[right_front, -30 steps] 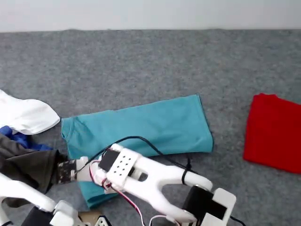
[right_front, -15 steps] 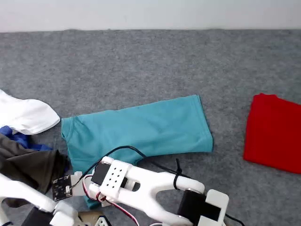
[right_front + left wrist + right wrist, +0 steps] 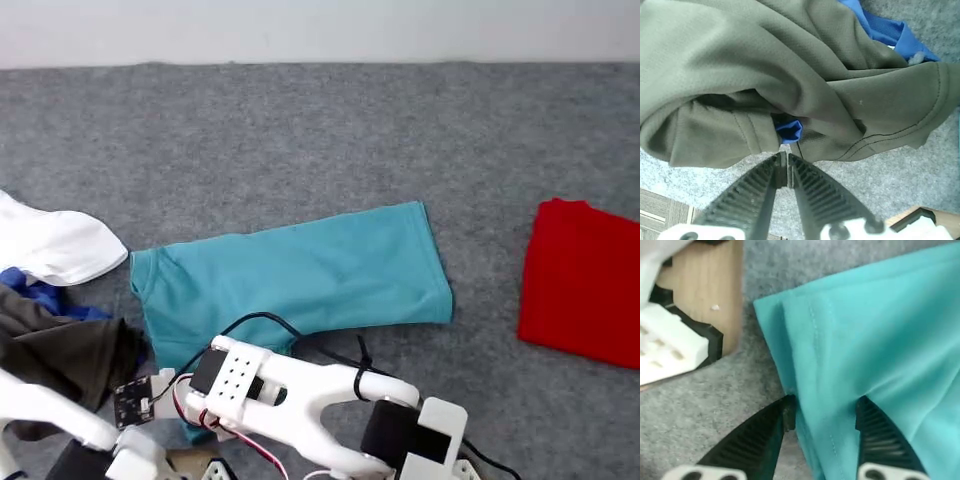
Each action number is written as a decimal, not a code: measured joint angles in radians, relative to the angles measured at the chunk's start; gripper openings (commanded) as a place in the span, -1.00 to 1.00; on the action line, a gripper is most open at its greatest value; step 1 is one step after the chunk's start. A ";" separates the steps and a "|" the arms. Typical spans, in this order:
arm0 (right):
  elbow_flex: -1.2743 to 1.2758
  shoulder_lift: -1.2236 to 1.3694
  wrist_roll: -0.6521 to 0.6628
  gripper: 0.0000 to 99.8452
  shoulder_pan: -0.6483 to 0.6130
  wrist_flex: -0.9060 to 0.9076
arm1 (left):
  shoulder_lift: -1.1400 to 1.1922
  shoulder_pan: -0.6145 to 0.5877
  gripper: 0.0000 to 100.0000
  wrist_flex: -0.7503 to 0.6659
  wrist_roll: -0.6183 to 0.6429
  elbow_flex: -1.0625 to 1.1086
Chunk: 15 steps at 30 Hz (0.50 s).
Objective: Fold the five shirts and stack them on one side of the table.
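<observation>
Right gripper, jaws parted, straddles the lower-left edge corner of the teal shirt, whose long axis runs left–right across the high view's centre.

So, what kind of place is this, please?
Probably a robot test bench: a table covered in grey felt, a white robot arm at its near edge, a teal shirt partly folded, and a folded red shirt.

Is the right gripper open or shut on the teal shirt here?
Open. In the right wrist view the right gripper has its jaws apart, with the teal shirt edge lying between them, not clamped.
</observation>
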 measured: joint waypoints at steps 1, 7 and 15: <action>0.000 0.003 0.000 -0.84 0.000 -0.008 | 0.000 0.000 -0.96 0.000 0.000 0.000; -0.003 0.003 0.002 -0.97 0.000 -0.020 | 0.000 0.000 -0.96 0.000 0.000 0.000; -0.026 0.020 0.003 -0.97 0.035 -0.015 | 0.000 0.000 -0.96 0.000 0.000 0.000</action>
